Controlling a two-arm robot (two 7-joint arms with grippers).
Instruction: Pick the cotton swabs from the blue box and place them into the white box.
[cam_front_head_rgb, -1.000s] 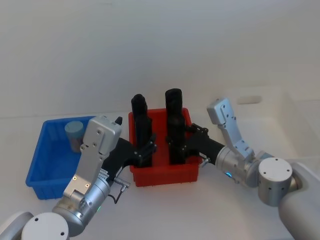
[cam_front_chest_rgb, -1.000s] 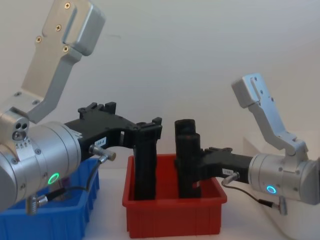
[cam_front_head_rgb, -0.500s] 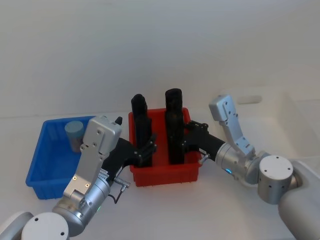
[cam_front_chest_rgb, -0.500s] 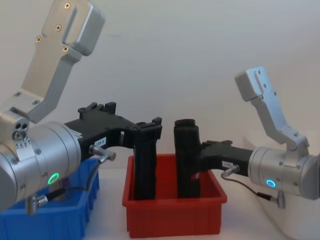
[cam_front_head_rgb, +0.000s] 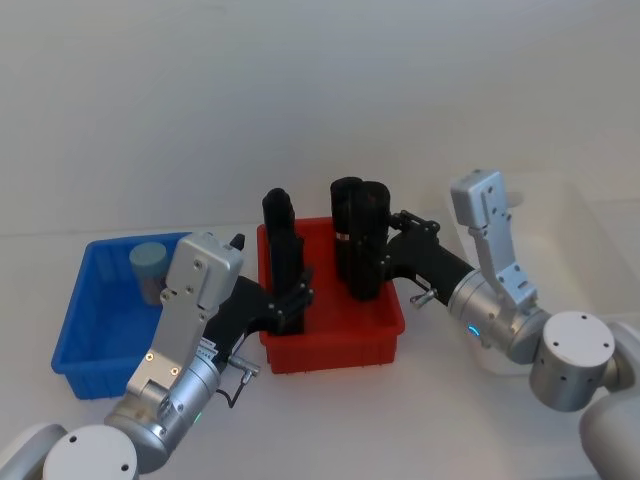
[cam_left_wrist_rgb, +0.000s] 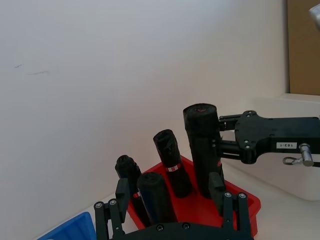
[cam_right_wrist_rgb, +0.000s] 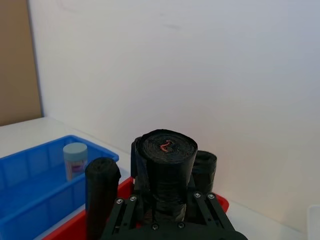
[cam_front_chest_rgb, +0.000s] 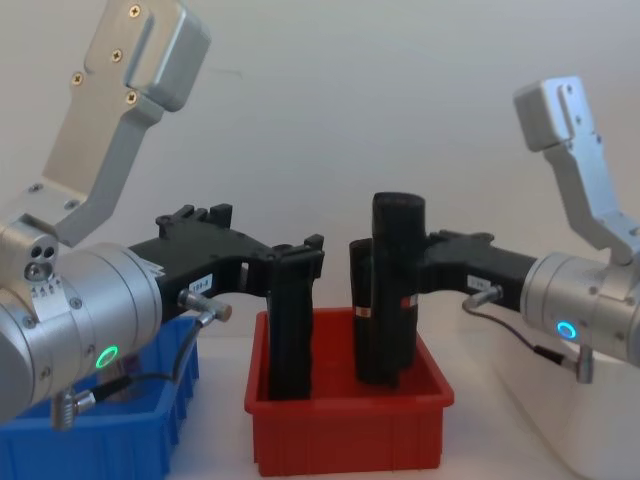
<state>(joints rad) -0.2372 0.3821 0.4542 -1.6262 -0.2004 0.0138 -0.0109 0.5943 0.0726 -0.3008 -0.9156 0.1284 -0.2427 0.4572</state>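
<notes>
We see the white box (cam_front_head_rgb: 600, 215) at far right and the blue box (cam_front_head_rgb: 100, 340) at far left, with a red bin (cam_front_head_rgb: 330, 340) between them. Our right gripper (cam_front_head_rgb: 375, 255) is clamped on an upright black roll (cam_front_head_rgb: 370, 240), lifted over the red bin. Our left gripper (cam_front_head_rgb: 292, 300) sits at another black roll (cam_front_head_rgb: 280, 250); its fingers are spread apart. One jar of cotton swabs (cam_front_head_rgb: 148, 268) stands upright, lid up, in the blue box's far corner.

Right tool (cam_front_head_rgb: 378, 250) clamped shut, raised; left tool (cam_front_head_rgb: 290, 295) spread apart.

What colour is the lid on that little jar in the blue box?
Pale blue-green. The jar shows best in the right wrist view.
</notes>
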